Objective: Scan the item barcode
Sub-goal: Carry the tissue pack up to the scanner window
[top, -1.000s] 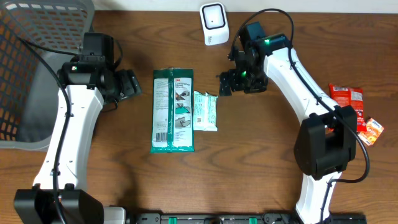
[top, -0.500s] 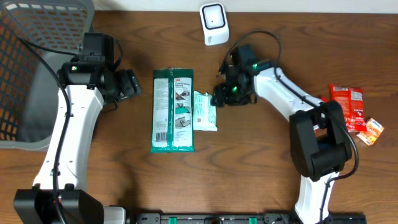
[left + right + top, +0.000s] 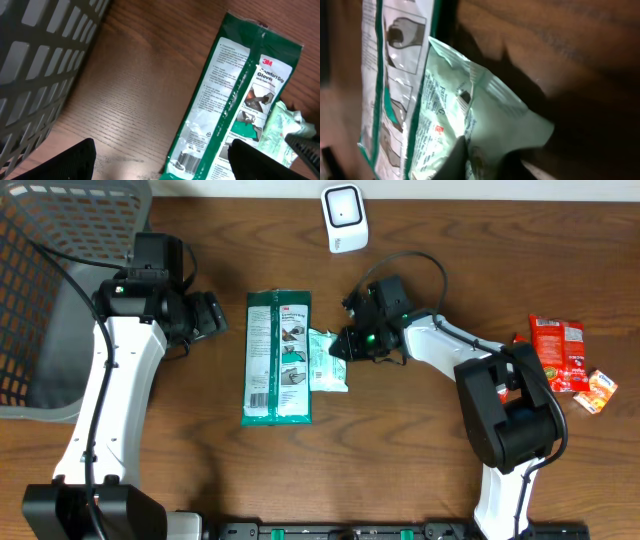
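Note:
A small pale green packet lies on the wooden table beside a long green 3M gloves pack. My right gripper is low at the packet's upper right corner. In the right wrist view its dark fingertips pinch the crumpled edge of the pale packet, so the right gripper is shut on it. The white barcode scanner stands at the back centre. My left gripper hovers open left of the gloves pack. Nothing sits in the left gripper.
A grey mesh basket fills the far left. Red snack packets and a small orange packet lie at the right edge. A barcode shows on the gloves pack's near end.
My right arm has come down and to the left onto the pale green packet, and its jaws have closed on the packet's edge. The left arm has not moved.

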Motion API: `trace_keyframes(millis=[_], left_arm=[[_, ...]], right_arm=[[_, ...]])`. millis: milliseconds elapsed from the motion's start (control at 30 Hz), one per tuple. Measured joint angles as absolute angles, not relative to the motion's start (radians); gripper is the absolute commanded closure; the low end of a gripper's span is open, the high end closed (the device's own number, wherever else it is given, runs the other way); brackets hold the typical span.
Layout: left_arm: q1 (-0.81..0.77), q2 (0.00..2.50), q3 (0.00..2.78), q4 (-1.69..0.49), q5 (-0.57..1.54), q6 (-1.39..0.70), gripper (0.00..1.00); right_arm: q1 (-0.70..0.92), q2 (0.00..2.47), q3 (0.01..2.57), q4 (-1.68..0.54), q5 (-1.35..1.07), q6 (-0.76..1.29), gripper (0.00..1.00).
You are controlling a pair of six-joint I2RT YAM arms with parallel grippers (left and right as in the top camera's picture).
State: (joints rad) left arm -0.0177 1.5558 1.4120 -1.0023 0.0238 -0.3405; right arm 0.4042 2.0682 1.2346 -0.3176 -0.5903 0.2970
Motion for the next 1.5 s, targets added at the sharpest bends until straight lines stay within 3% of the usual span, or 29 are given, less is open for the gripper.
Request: trace_keyframes(millis=[367, 667, 933, 1133, 1500], left_arm=[[-0.018, 1.556, 1.412, -1.002, 0.024, -0.34, 0.14], [-0.018, 1.556, 1.412, -1.003, 0.024, -0.34, 0.14], [-0.018, 1.556, 1.412, -1.002, 0.024, -0.34, 0.14], [-0.018, 1.556, 1.412, -1.002, 0.024, -0.34, 0.14], [-0.018, 1.556, 1.412, -1.002, 0.024, -0.34, 0.14]], right_arm=[[0.311, 2.026, 1.217, -0.341, -0.629, 0.224, 0.99], [0.171, 1.744, 1.213, -0.422, -0.612, 0.148, 0.99], [0.183, 1.568, 1.237, -0.522, -0.456, 0.119, 0.99], [0.257, 1.534, 1.389, -0.708, -0.311, 0.093, 0.99], [0.296, 1.549, 1.922, -1.039, -0.151, 0.058, 0.99]])
